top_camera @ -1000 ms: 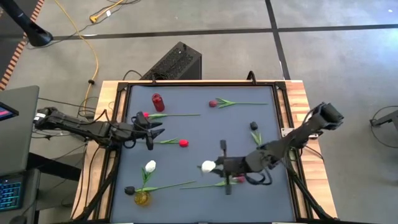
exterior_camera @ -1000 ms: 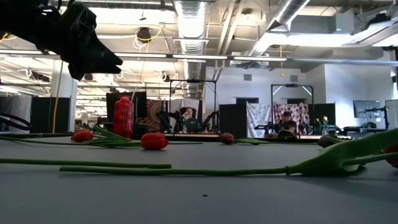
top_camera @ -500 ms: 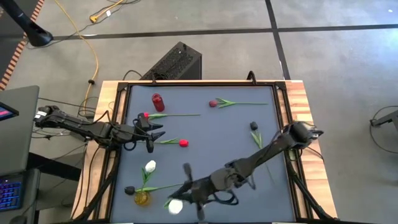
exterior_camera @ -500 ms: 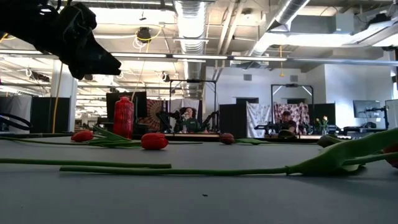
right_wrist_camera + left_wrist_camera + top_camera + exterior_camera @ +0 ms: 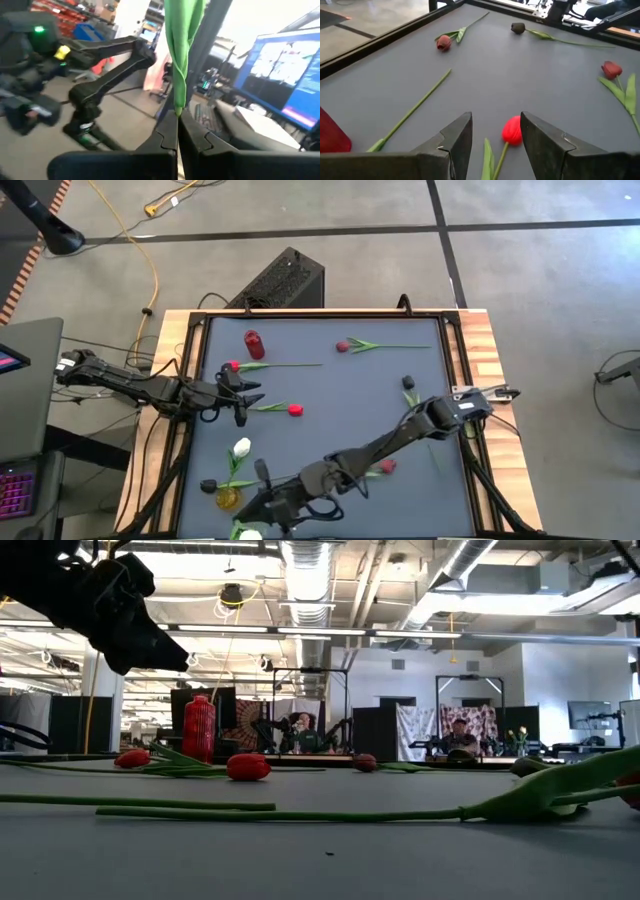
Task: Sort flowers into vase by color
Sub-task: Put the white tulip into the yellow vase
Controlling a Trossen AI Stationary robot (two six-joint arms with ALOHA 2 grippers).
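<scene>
My right gripper (image 5: 264,508) is over the table's near-left part, beside the yellow vase (image 5: 229,499), shut on a white tulip whose head (image 5: 248,534) shows at the near edge. Another white tulip (image 5: 241,448) rises by the yellow vase. A dark tulip (image 5: 208,485) lies beside it, stem pointing right. My left gripper (image 5: 243,395) hangs open above the table (image 5: 150,635), near a red tulip head (image 5: 512,131). The red vase (image 5: 254,343) stands at far left. Other red tulips (image 5: 342,346), (image 5: 233,365), (image 5: 386,467) and a dark one (image 5: 408,383) lie flat. My right gripper pinches the white tulip's green stem and leaf (image 5: 176,106) between its two shut fingers (image 5: 167,135). The fingers run level, pointing toward the table's left side. The green part (image 5: 182,35) sticks out past the fingertips, with only the room behind it.
The table's raised dark rim (image 5: 192,380) runs round the grey mat. My right arm (image 5: 400,438) stretches slantwise across the near half of the table, over the red tulip there. People sit in the room beyond the far edge (image 5: 300,730).
My right gripper has swept from the near-right middle of the table toward the near-left corner, carrying the white tulip to the yellow vase's side; the tulip's head now lies at the near edge. The flowers on the table have stayed where they were.
</scene>
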